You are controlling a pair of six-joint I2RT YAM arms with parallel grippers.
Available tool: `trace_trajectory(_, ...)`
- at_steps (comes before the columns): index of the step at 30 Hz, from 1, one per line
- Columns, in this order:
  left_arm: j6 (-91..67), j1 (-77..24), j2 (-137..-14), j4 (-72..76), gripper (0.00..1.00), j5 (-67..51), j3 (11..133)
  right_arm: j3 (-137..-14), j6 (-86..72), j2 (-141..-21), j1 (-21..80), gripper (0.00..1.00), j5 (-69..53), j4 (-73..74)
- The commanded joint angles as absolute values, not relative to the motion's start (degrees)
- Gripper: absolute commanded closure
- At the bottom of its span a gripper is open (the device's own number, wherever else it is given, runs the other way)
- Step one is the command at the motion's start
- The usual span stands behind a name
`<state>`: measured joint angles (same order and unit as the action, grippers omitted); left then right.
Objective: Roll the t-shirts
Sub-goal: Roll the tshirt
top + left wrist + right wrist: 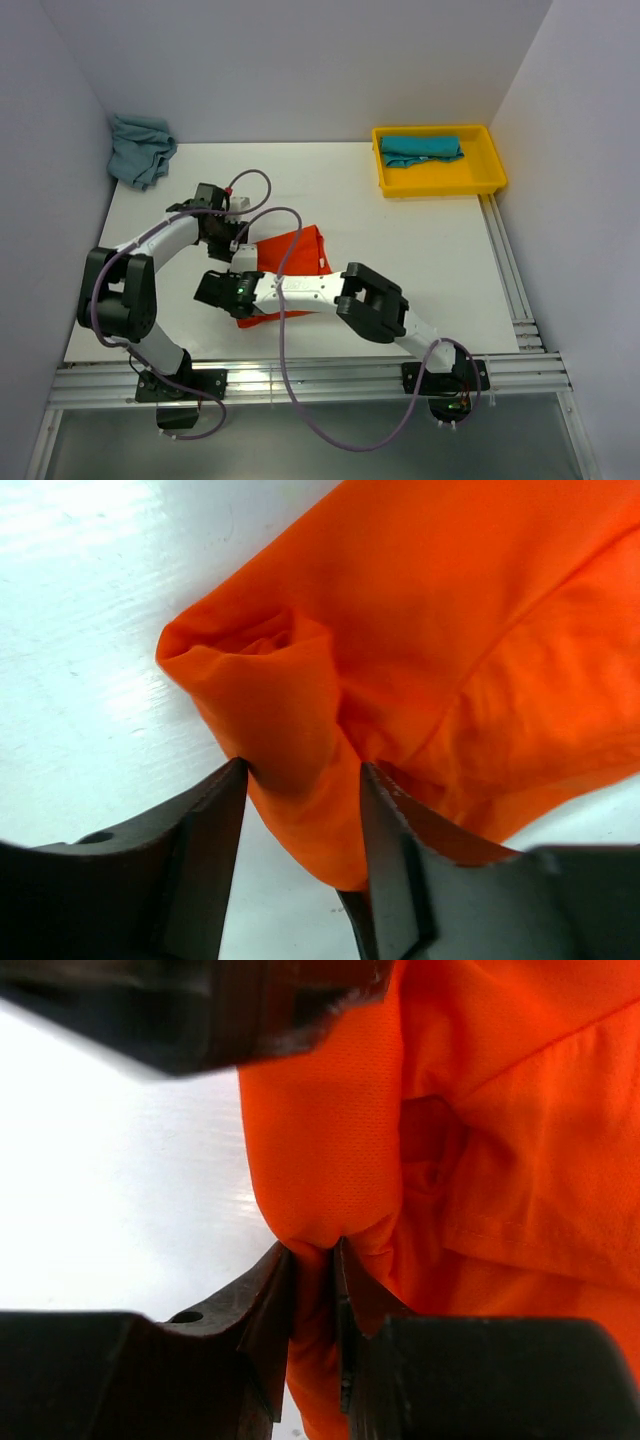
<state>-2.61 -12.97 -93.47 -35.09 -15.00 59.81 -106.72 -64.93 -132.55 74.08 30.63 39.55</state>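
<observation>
Pinching a fold of the orange t-shirt (310, 252) is the right tool; the left tool (303, 770) is open.

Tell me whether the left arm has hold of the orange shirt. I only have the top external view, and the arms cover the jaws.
Observer: No. In the left wrist view, the left gripper has its jaws open around a bunched fold at the edge of the orange t-shirt.
Operator: Now report the right side.
Observer: The right gripper has its jaws almost closed, pinching a thin fold of the same shirt.
</observation>
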Motion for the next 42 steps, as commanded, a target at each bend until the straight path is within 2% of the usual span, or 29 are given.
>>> trace_trajectory(1,-2.37,-13.19,-87.73,-33.58,0.45,-14.59,60.21,-92.93,-63.37,-128.00,72.17,0.87,16.90,17.80)
trace_trajectory(2,-2.37,-13.10,-86.93,-33.31,0.45,-14.68,59.94,-90.12,-63.54,-126.66,71.64,0.87,15.31,9.66)
trace_trajectory(4,-2.37,-13.01,-85.53,-32.87,0.42,-15.03,59.68,-83.69,-64.86,-123.86,70.58,0.87,11.97,3.28)
trace_trajectory(13,-2.37,-12.66,-86.92,-33.05,0.43,-15.12,59.77,-62.42,-80.49,-118.57,65.57,0.91,4.40,-29.33)
trace_trajectory(25,-2.46,-12.48,-87.89,-33.05,0.43,-13.54,59.68,-47.20,-100.01,-126.38,64.60,0.91,3.69,-65.36)
trace_trajectory(28,-2.46,-12.48,-89.21,-33.48,0.43,-13.27,59.85,-45.97,-103.27,-128.23,64.77,0.92,4.48,-69.77)
trace_trajectory(35,-2.20,-12.48,-93.95,-34.89,0.48,-13.71,60.12,-45.00,-106.00,-127.18,66.09,0.92,7.73,-69.96)
trace_trajectory(39,-2.11,-12.66,-96.33,-35.42,0.55,-14.06,60.47,-45.61,-105.56,-126.30,66.53,0.89,7.56,-67.16)
trace_trajectory(40,-2.02,-12.66,-96.42,-35.51,0.62,-14.06,60.56,-46.66,-105.03,-126.04,66.62,0.87,7.04,-63.93)
trace_trajectory(42,-2.02,-12.92,-96.68,-35.60,0.68,-13.80,60.56,-48.07,-103.89,-125.08,66.71,0.78,5.98,-59.09)
